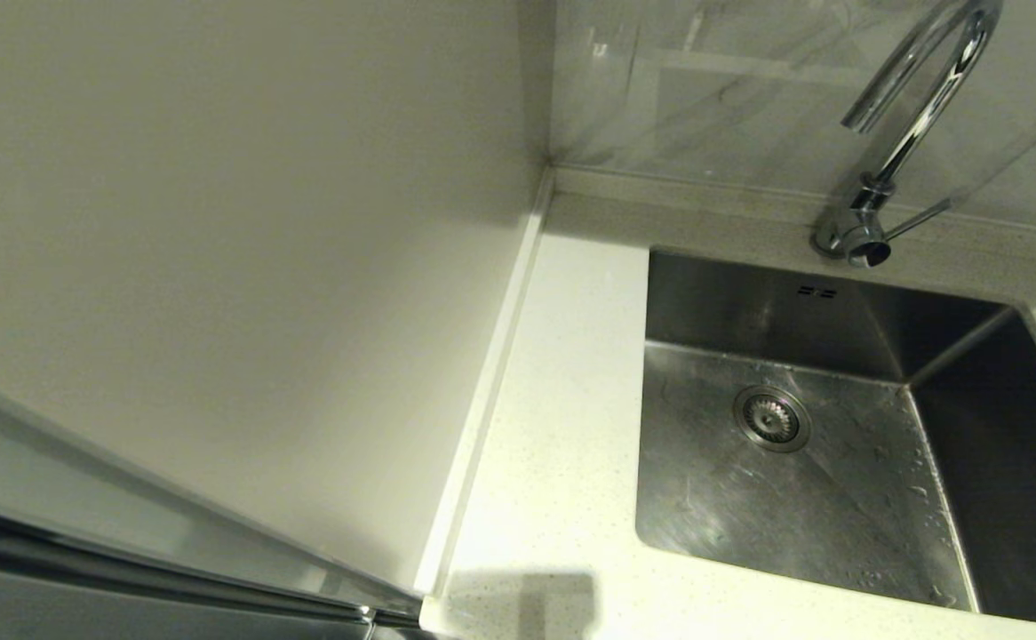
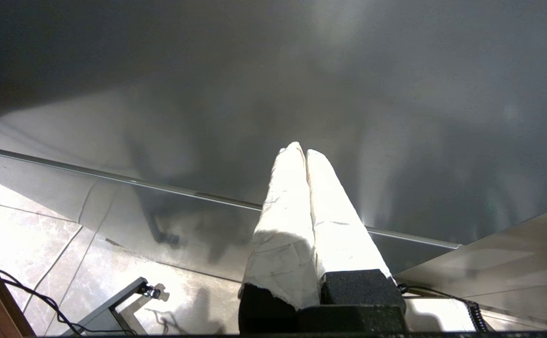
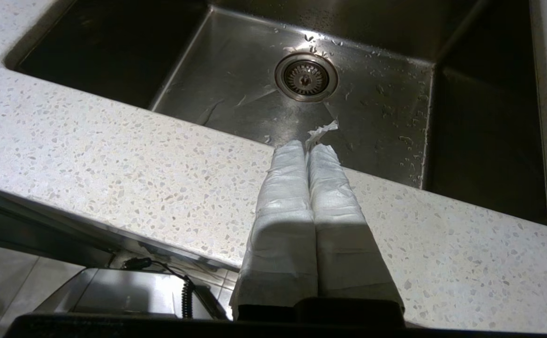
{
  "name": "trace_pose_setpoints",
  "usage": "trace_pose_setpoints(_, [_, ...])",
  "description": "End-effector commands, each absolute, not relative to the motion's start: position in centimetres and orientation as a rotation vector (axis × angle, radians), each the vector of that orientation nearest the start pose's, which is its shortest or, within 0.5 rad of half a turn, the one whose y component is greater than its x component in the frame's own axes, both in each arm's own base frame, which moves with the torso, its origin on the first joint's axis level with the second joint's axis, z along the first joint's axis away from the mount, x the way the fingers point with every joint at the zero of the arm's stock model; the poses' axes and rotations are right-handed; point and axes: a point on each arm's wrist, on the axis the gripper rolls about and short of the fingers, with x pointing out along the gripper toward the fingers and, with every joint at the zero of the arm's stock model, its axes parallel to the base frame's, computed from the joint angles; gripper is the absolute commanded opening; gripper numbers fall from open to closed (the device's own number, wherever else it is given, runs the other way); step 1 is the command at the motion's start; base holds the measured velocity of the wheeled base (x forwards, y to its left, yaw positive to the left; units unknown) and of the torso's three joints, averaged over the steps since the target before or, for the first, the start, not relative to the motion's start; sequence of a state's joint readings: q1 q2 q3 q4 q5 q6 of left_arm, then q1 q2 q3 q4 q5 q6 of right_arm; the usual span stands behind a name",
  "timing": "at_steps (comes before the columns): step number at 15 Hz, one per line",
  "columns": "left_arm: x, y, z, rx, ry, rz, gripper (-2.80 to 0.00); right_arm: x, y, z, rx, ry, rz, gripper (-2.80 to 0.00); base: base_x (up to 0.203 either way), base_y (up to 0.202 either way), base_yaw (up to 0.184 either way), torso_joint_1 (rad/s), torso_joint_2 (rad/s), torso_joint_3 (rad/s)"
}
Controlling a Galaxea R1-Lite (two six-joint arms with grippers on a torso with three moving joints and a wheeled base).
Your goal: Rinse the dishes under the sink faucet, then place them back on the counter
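Note:
The sink (image 1: pixel 838 516) is an empty steel basin with a round drain (image 1: pixel 771 418) and water drops on its floor. Behind it stands the chrome sink faucet (image 1: pixel 909 133), its thin lever (image 1: pixel 918 220) pointing right. No water runs from the spout. The speckled counter (image 1: pixel 562 427) runs left of and in front of the basin. The dishes are out of view. My right gripper (image 3: pixel 307 146), wrapped in white, is shut and empty over the counter's front strip (image 3: pixel 114 155), pointing toward the drain (image 3: pixel 306 76). My left gripper (image 2: pixel 300 151) is shut and empty, low beside a steel panel.
A cream wall panel (image 1: pixel 216 222) closes off the counter's left side, and a tiled wall (image 1: pixel 731 89) stands behind the faucet. A steel appliance edge (image 1: pixel 127 551) shows at lower left. Floor tiles and cables (image 2: pixel 29 291) lie below the left gripper.

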State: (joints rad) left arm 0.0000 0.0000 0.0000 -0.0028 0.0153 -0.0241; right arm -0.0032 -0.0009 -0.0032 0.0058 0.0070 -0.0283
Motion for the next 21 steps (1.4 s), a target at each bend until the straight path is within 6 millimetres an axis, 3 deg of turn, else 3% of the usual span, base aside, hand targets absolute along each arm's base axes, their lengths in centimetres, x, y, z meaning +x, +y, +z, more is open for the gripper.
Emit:
trace_pose_setpoints(1, [-2.3,0.04,7.57,-0.025,-0.006,0.017,-2.8,-2.3,0.02,7.57,-0.029,0.003,0.005,-2.8,0.0,0.0,0.0,0.0,0.0,0.0])
trace_pose_setpoints(21, [-2.3,0.03,7.57,-0.025,-0.006,0.015,-2.8,-2.3,0.02,7.57,-0.029,0.003,0.005,-2.8,0.0,0.0,0.0,0.0,0.0,0.0])
